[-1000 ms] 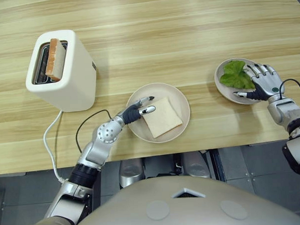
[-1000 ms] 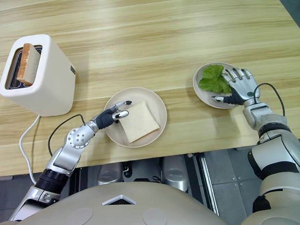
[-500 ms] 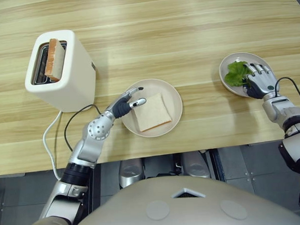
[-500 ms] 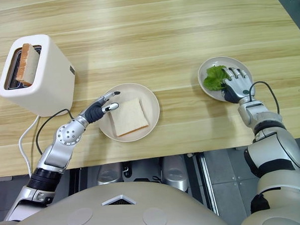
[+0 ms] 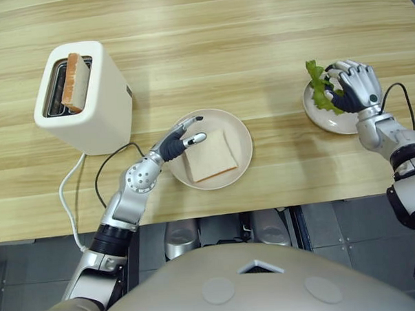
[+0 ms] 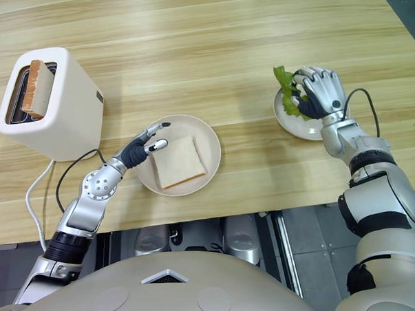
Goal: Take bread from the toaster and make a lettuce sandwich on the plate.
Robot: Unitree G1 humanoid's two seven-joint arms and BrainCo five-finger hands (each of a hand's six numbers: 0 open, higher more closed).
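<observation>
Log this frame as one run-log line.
right hand: shut on lettuce, over small dish | left hand: open, at plate rim | plate: one bread slice | toaster: toast in slot

A round beige plate (image 5: 241, 157) bearing a square white bread slice (image 5: 209, 155) lies just right of the left hand (image 5: 178, 141), a cream boxy toaster (image 5: 99, 115) behind-left of it. A small beige dish (image 5: 333, 124) sits under the right hand (image 5: 356, 85) and its green lettuce leaf (image 5: 317, 89).
</observation>
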